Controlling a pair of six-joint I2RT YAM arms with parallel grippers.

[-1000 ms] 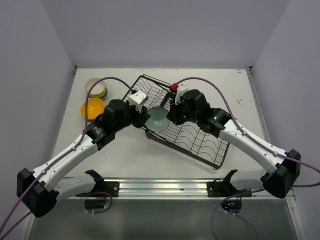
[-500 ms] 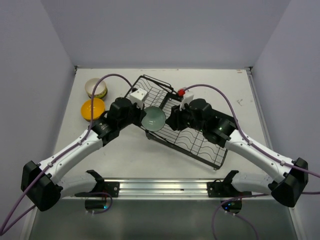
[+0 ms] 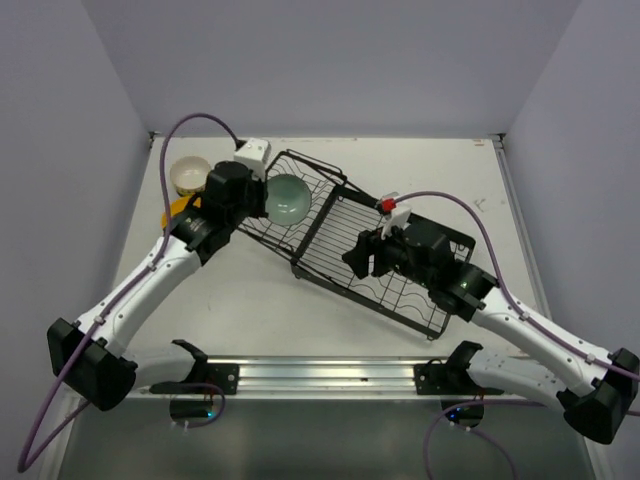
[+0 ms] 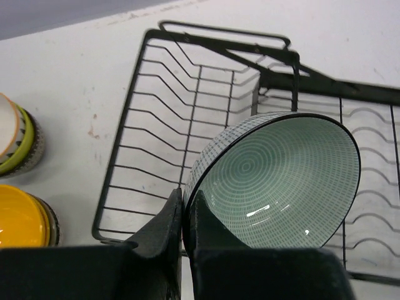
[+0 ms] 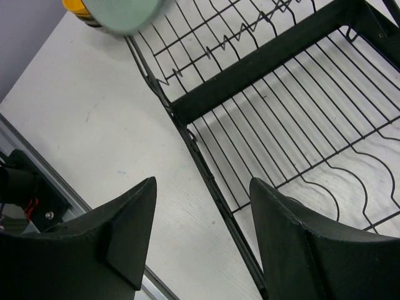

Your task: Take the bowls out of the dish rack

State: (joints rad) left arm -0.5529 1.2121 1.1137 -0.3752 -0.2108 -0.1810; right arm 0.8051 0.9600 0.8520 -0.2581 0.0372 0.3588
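A pale teal bowl [image 3: 288, 197] [image 4: 275, 181] hangs tilted above the basket half of the black wire dish rack [image 3: 340, 215] [image 4: 187, 94]. My left gripper [image 3: 262, 200] [image 4: 185, 200] is shut on the bowl's rim, one finger inside and one outside. My right gripper [image 3: 365, 257] [image 5: 203, 181] is open and holds nothing; it hovers over the near edge of the rack's flat half [image 5: 262, 69]. The held bowl [image 5: 122, 15] shows blurred at the top of the right wrist view. No other bowl shows inside the rack.
A cream and yellow-green bowl [image 3: 190, 175] [image 4: 15, 140] stands on the table left of the rack. An orange-yellow bowl [image 3: 178, 208] [image 4: 22, 215] sits just in front of it, partly hidden by my left arm. The table's front rail [image 3: 330, 372] runs along the near edge.
My right gripper let go of the teal bowl, opened and drew back toward the near right. My left gripper shut on the bowl and carried it up and left over the basket section.
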